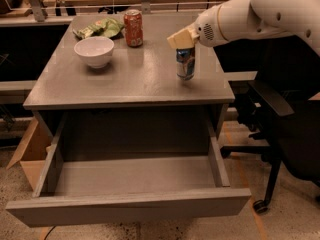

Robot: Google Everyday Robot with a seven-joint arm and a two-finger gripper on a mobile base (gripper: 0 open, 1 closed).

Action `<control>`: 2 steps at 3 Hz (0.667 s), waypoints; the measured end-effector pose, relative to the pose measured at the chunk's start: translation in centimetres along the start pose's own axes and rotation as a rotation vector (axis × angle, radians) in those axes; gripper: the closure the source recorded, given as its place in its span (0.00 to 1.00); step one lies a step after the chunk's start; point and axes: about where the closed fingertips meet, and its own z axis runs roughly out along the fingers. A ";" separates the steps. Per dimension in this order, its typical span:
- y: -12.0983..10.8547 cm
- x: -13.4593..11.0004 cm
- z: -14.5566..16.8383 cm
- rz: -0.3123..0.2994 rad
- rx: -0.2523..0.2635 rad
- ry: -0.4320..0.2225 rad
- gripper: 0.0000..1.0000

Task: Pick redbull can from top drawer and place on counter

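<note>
The redbull can (185, 64), slim and blue-and-silver, hangs upright in my gripper just above the counter (125, 81) near its right edge. My gripper (181, 39), beige-tipped on a white arm reaching in from the right, sits right at the can's top and hides its rim. The top drawer (127, 204) is pulled fully out below the counter, and its inside shows nothing in it.
A white bowl (94, 51), an orange-red soda can (133, 27) and a green chip bag (100, 28) stand on the counter's back left. A black office chair (280, 129) is to the right. A cardboard box (27, 151) lies on the floor at the left.
</note>
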 end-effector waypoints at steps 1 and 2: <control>-1.0 1.2 0.6 0.029 0.006 -0.006 1.00; -1.8 2.5 1.1 0.062 0.001 -0.009 1.00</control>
